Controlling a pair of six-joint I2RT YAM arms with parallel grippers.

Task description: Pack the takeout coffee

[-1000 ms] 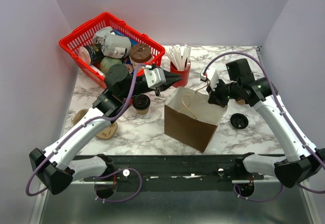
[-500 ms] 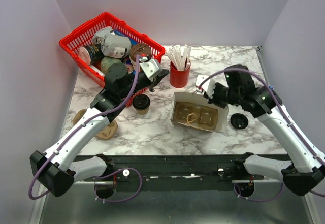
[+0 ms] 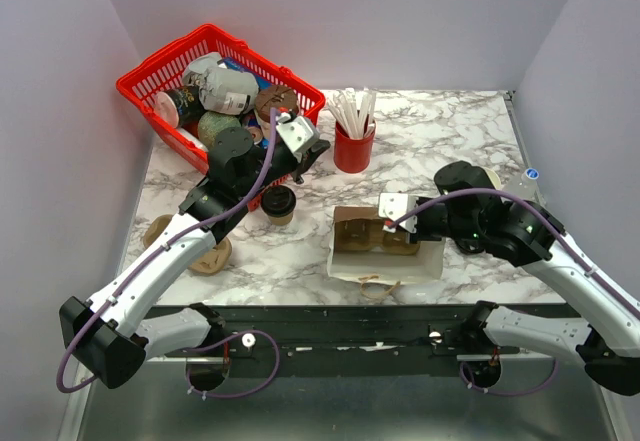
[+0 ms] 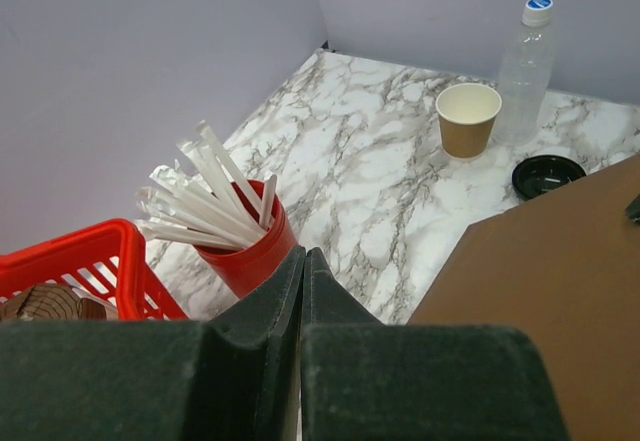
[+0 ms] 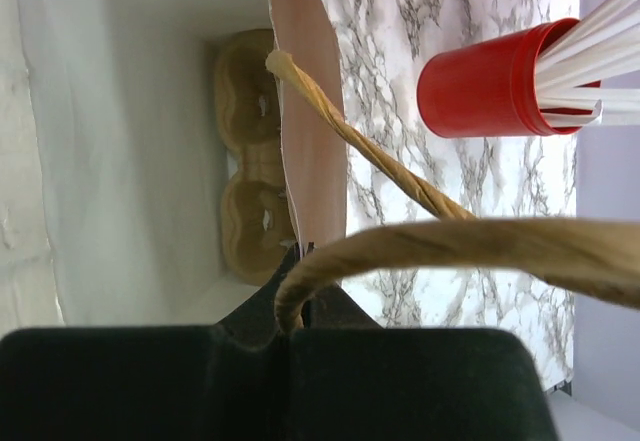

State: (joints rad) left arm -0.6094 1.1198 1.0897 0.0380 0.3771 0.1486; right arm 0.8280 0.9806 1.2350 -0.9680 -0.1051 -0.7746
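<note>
Marble tabletop (image 3: 450, 121): right gripper (image 5: 300, 253) pinched shut on the paper bag (image 3: 420, 263) at its rim; left gripper (image 4: 304, 256) closed, holding nothing. Takeout coffee (image 3: 279, 202) stands upright on the marble, just beside the red basket (image 3: 150, 86), near the left gripper and apart from the bag.

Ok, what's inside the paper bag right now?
A cardboard cup carrier lies at the bottom of the paper bag, and both its wells look empty. No cup shows. The right fingers cover part of the far rim.
</note>
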